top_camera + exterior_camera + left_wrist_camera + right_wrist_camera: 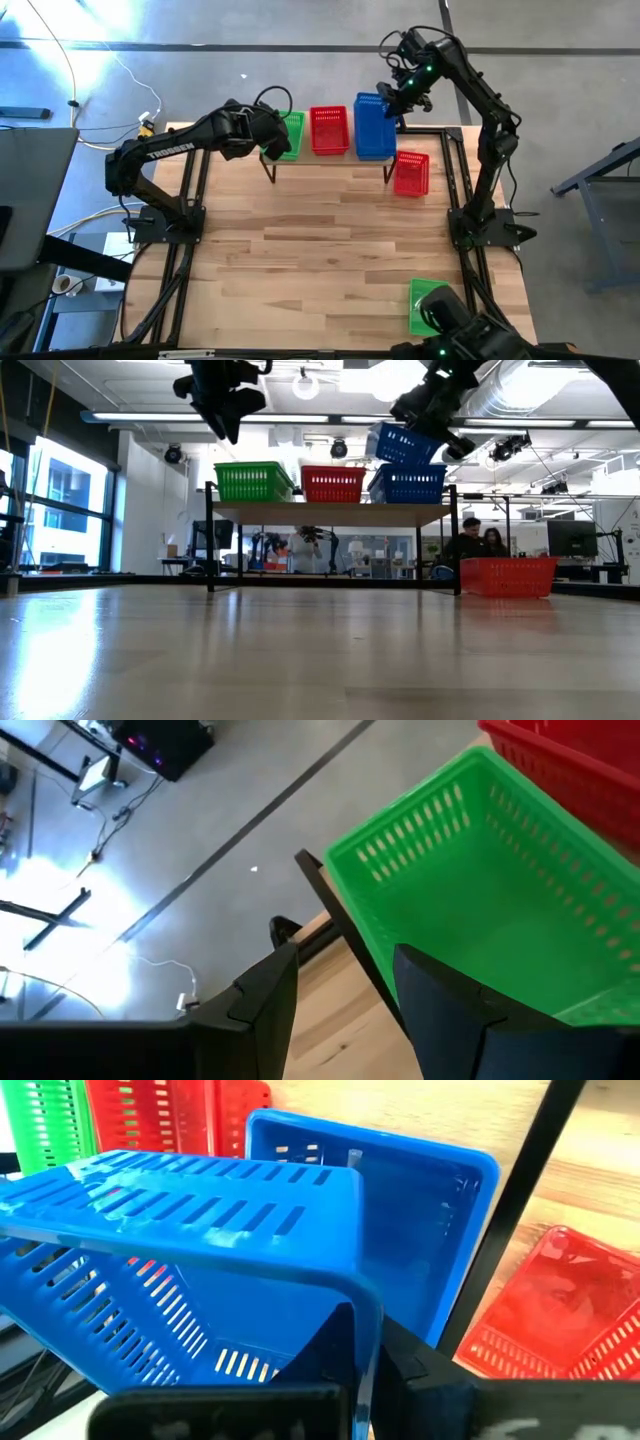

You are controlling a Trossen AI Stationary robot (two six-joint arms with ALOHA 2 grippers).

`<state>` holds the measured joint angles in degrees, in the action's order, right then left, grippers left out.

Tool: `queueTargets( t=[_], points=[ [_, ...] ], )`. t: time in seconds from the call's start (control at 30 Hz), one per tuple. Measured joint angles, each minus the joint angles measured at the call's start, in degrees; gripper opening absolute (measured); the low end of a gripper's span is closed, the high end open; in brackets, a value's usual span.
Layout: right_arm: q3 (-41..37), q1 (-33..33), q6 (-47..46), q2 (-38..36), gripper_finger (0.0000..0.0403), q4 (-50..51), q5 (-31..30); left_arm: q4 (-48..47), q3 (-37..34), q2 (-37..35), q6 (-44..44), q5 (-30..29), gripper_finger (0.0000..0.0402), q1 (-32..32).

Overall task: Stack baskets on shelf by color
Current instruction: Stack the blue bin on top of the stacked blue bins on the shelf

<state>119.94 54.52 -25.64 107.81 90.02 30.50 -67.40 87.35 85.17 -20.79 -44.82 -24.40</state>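
Wooden tabletop (300,250) around us, we hold a tilted blue basket (403,444) gripped in our right end effector (437,422) above the shelf's (330,510) blue stack (412,484); misaligned, it could jam; left end effector (345,1005) open.

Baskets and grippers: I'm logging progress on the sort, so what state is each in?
Green basket on shelf: upright, left end.
Red basket on shelf: upright, middle.
Blue basket on shelf: upright, right end.
Held blue basket: tilted, above it.
Red basket on table: beside shelf.
Green basket near front edge: unsorted.
Left gripper: open.
Right gripper: gripping.
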Motion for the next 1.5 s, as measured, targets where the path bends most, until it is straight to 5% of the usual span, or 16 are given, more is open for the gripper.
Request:
queueTargets(
  t=[1.5],
  points=[
    [-4.76, -0.63, 1.69, 0.09, 0.0000, 0.00, -3.43, 0.41, -0.02, 0.01, 6.01, 4.35, 0.0156, -2.71]
  ],
)
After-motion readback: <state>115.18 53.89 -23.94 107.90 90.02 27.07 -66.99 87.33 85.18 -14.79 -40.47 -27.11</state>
